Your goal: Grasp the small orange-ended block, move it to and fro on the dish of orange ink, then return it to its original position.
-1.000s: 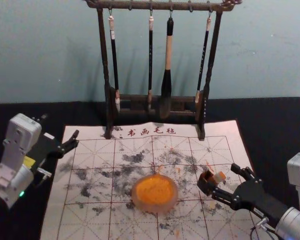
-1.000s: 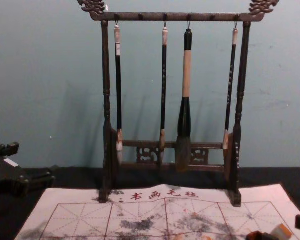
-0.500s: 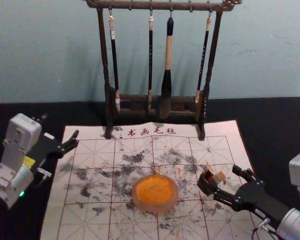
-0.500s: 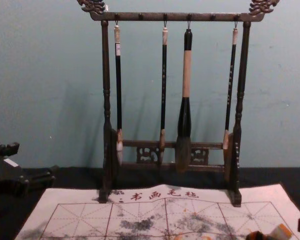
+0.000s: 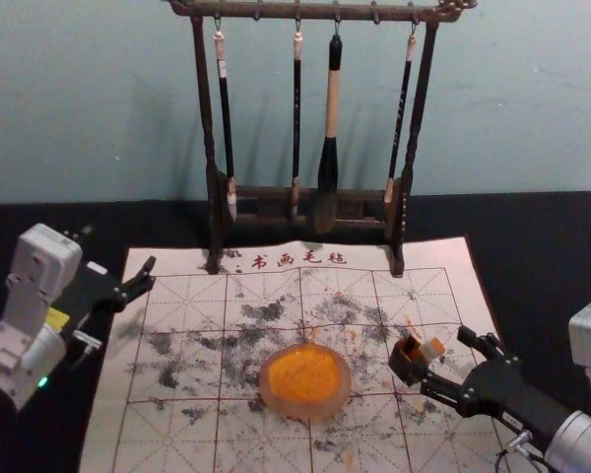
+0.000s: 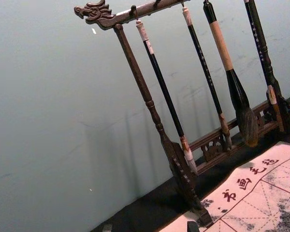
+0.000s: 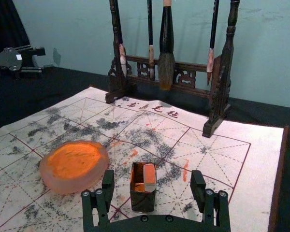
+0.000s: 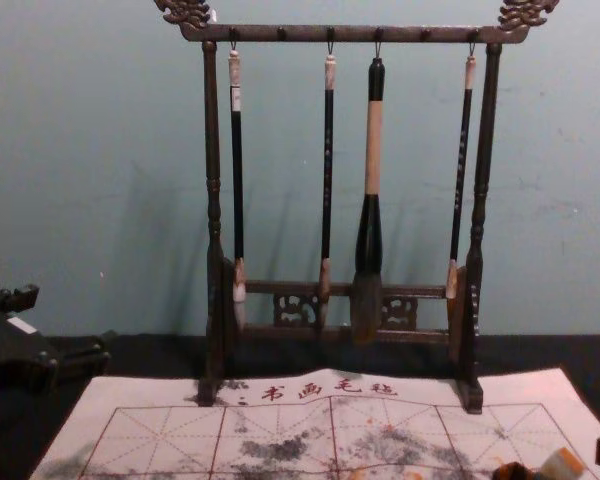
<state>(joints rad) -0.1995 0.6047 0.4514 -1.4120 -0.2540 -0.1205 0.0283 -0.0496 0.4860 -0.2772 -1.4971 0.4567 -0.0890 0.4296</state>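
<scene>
In the head view my right gripper (image 5: 439,357) stands open around the small orange-ended block (image 5: 432,349), which leans in a small dark box (image 5: 406,359). From the right wrist view, the block (image 7: 149,175) rises out of the dark box (image 7: 142,201), between the spread fingers of my right gripper (image 7: 152,182), with gaps at both sides. The dish of orange ink (image 5: 305,380) lies on the mat, left of the box. My left gripper (image 5: 118,253) is parked open at the left; its fingertips edge into the left wrist view (image 6: 150,227).
A wooden rack (image 5: 404,187) with several hanging brushes stands at the mat's back edge. The white gridded mat (image 5: 177,434), stained with black and orange ink, lies on a black-covered table (image 5: 561,256).
Since a second ago my right gripper has shifted very slightly around the block. The block, box, dish and left arm have kept their places.
</scene>
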